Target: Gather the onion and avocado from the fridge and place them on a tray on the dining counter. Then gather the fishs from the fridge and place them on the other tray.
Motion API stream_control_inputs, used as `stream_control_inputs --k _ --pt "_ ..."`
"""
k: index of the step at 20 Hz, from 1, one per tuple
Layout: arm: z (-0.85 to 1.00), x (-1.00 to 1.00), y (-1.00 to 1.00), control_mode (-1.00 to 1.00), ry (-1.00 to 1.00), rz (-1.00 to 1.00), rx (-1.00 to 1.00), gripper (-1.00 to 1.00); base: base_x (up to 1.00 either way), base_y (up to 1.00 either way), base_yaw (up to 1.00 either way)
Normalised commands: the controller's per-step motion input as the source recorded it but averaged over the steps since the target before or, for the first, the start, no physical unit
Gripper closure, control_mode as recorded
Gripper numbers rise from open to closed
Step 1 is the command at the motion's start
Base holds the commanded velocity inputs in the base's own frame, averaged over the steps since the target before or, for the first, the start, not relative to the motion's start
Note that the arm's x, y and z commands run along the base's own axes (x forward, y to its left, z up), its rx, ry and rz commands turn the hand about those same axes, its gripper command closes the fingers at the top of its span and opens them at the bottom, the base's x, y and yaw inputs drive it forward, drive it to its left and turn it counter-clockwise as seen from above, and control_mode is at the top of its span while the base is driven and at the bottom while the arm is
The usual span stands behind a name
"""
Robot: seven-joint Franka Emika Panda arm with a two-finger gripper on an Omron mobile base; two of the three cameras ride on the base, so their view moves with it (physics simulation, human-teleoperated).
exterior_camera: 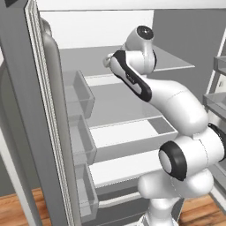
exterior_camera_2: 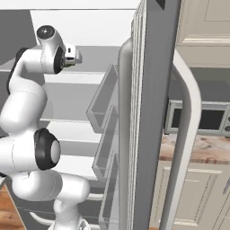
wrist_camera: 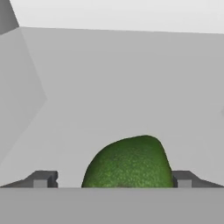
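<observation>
Tool (wrist_camera: 112, 179) spread wide, holding nothing; fingertips (wrist_camera: 41, 179) standing either side of the avocado (wrist_camera: 129, 162), right tip just beside it, left tip well apart. Avocado sitting low in the hand view, between the tips, apparently on a pale grey shelf inside the fridge (exterior_camera: 132, 95), though contact underneath hidden. Arm (exterior_camera: 176, 106) reaching deep between the open doors (exterior_camera_2: 152, 112). Door bins (exterior_camera: 79, 95) lining the left door. Wooden floor (exterior_camera: 13, 207) below; cream cabinets (exterior_camera_2: 197, 197) to the right.
</observation>
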Motion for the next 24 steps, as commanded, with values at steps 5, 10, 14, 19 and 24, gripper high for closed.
stream_control_inputs --k 5,10,14,19,24 --pt "-0.25 0.01 0.00 -1.00 0.00 0.00 0.01 1.00 0.00 0.00 0.00" --pt "-0.14 -0.34 0.00 -1.00 -0.05 0.00 0.01 1.00 0.00 0.00 0.00" --pt "0.00 -0.98 0.00 -1.00 -0.14 0.00 0.00 1.00 0.00 0.00 0.00" --pt "0.11 -1.00 0.00 -1.00 -0.13 0.00 0.00 1.00 0.00 0.00 0.00" --pt "0.32 -1.00 -0.10 -1.00 -0.04 -0.02 0.05 1.00 0.00 0.00 0.00"
